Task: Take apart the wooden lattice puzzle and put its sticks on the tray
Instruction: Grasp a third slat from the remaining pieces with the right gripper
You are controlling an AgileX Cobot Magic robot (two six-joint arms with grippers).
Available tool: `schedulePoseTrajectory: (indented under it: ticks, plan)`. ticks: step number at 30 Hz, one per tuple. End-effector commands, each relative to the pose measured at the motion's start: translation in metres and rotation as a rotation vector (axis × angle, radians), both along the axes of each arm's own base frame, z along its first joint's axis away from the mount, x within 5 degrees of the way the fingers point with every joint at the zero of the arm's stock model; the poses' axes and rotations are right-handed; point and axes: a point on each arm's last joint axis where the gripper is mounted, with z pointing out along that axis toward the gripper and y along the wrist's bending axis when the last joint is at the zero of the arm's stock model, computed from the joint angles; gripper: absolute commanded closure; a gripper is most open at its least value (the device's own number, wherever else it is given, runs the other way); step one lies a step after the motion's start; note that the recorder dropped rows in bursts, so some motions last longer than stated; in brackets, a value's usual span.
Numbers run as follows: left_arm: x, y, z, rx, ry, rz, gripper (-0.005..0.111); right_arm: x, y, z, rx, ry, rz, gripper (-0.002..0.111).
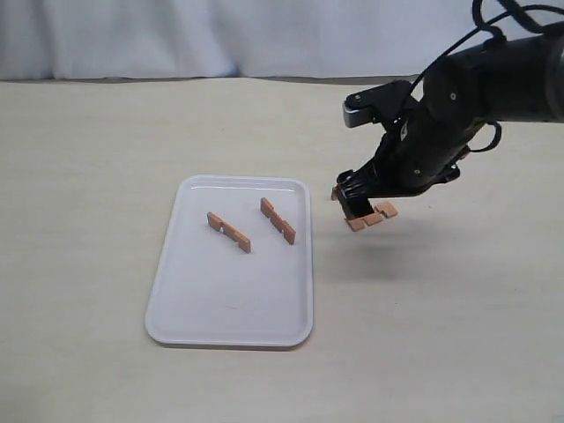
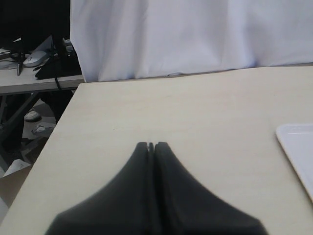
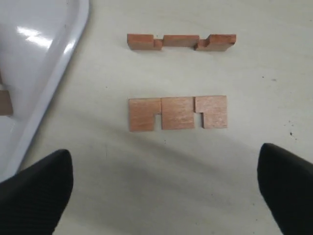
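The wooden lattice puzzle shows only as separate sticks. Two sticks (image 1: pixel 229 232) (image 1: pixel 278 220) lie on the white tray (image 1: pixel 176 300). One notched stick lies flat (image 3: pixel 178 113) on the table just right of the tray. Another rests on its edge (image 3: pixel 181 41) just beyond it. My right gripper (image 3: pixel 164 191) hangs over the table close to them, open and empty, its fingers (image 3: pixel 39 196) wide apart. In the exterior view that gripper (image 1: pixel 357 198) partly covers the two sticks (image 1: pixel 372 217). My left gripper (image 2: pixel 151 145) is shut on nothing, over bare table.
A corner of the tray (image 2: pixel 298 147) shows in the left wrist view, and its rim (image 3: pixel 39 73) in the right wrist view. A white curtain (image 1: pixel 220 35) hangs behind the table's far edge. Clutter (image 2: pixel 34 58) lies beyond the table's side edge.
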Motion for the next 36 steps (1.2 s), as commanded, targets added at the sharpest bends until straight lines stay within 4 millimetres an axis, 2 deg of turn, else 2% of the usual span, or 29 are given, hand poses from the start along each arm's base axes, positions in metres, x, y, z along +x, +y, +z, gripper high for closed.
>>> schedulePoseTrajectory:
  ticks: [1,14,20,30,36]
  plan:
    - [0.000,0.000,0.000,0.001,-0.009,-0.003,0.107,0.010,-0.002,-0.015,-0.010,-0.017,0.013,0.009]
    - [0.000,0.000,0.000,0.001,-0.007,-0.003,0.107,0.041,-0.001,-0.041,-0.037,0.078,0.023,0.009]
    - [0.000,0.000,0.000,0.001,-0.007,-0.003,0.107,0.044,-0.001,-0.053,-0.048,0.107,0.029,0.009]
    - [0.000,0.000,0.000,0.001,-0.007,-0.003,0.107,0.045,-0.001,-0.057,-0.048,0.105,0.036,0.009]
    - [0.000,0.000,0.000,0.001,-0.007,-0.003,0.107,0.045,-0.013,-0.057,-0.041,0.110,0.001,0.009]
